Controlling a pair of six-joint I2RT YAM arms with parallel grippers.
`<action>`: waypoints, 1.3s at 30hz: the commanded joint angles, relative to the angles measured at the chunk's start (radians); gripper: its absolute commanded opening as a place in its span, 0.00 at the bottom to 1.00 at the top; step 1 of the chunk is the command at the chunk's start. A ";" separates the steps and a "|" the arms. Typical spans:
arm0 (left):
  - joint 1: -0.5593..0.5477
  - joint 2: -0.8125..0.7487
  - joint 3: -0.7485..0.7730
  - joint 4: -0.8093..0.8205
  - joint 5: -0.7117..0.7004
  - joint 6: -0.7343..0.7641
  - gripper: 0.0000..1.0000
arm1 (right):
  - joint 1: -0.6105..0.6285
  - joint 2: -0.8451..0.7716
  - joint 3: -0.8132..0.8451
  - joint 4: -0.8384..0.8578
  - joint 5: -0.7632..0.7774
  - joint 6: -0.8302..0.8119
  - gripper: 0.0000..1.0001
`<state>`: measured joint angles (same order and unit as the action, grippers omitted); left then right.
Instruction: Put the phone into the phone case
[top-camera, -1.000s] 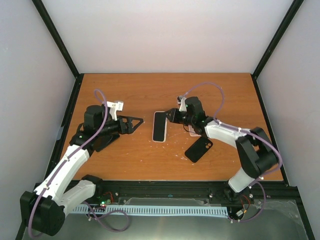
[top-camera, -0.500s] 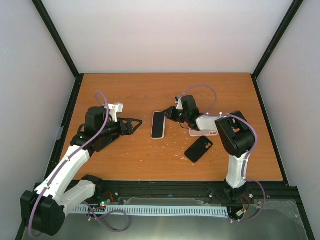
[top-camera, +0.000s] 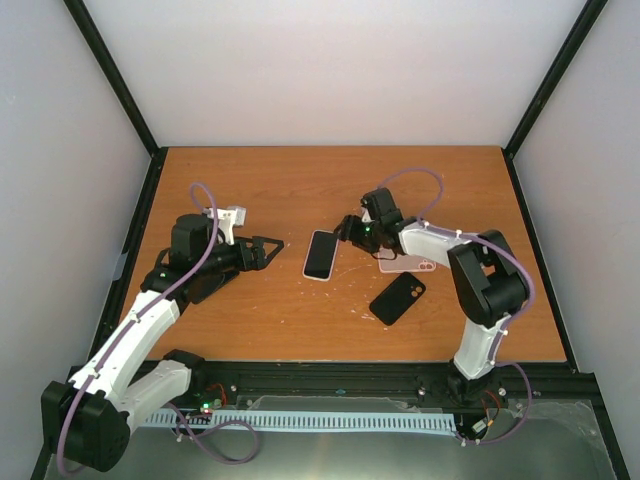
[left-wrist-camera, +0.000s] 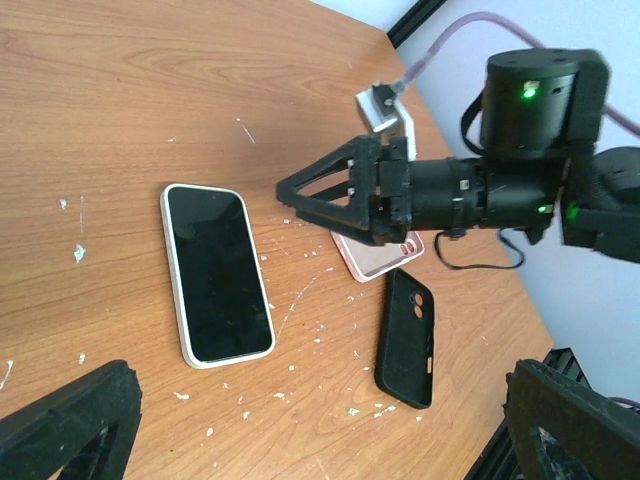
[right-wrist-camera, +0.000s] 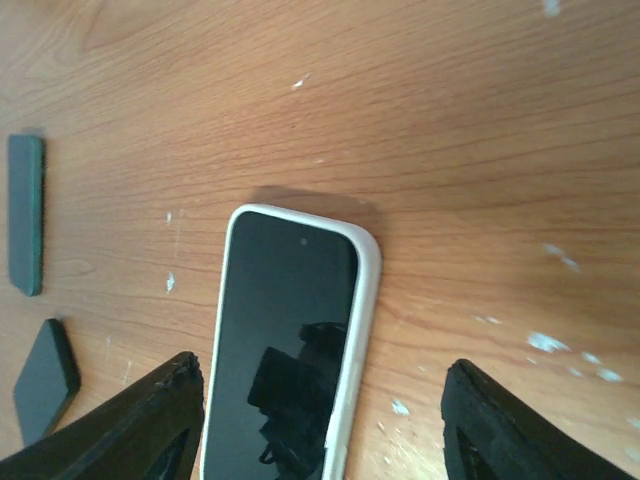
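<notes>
The phone (top-camera: 320, 255) has a black screen and a white rim and lies flat, screen up, mid-table. My right gripper (top-camera: 347, 231) hovers at its far right end, open; in the right wrist view the phone (right-wrist-camera: 290, 340) lies between and beyond the two fingers of the right gripper (right-wrist-camera: 330, 430), which touch nothing. A pink phone case (top-camera: 408, 263) lies under the right arm, and a black phone case (top-camera: 397, 298) lies nearer the front. My left gripper (top-camera: 268, 248) stands open left of the phone, empty. The left wrist view shows the phone (left-wrist-camera: 215, 275), the pink case (left-wrist-camera: 378, 262) and the black case (left-wrist-camera: 405, 325).
White specks litter the wood table (top-camera: 250, 190) around the phone. The right arm (left-wrist-camera: 480, 190) stretches across behind the cases. Black frame posts (top-camera: 110, 75) and white walls close in the table on three sides.
My right gripper has opened and let go at the phone's far end. The phone now lies slightly tilted, top end toward the right. The right arm's elbow swung. The left arm has stayed still.
</notes>
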<state>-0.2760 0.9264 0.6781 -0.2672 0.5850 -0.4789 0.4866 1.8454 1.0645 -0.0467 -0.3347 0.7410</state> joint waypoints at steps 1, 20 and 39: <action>-0.002 -0.005 0.019 -0.017 -0.017 0.004 0.99 | -0.007 -0.085 0.060 -0.324 0.163 0.037 0.62; 0.018 0.176 0.086 -0.152 -0.357 -0.127 1.00 | -0.006 -0.305 -0.159 -0.626 0.314 0.419 0.39; 0.414 0.304 -0.050 0.001 -0.642 -0.389 1.00 | -0.006 -0.353 -0.291 -0.402 0.250 0.301 0.48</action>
<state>0.0456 1.1885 0.6540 -0.3252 -0.0486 -0.8146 0.4839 1.5269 0.7914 -0.5186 -0.0498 1.1206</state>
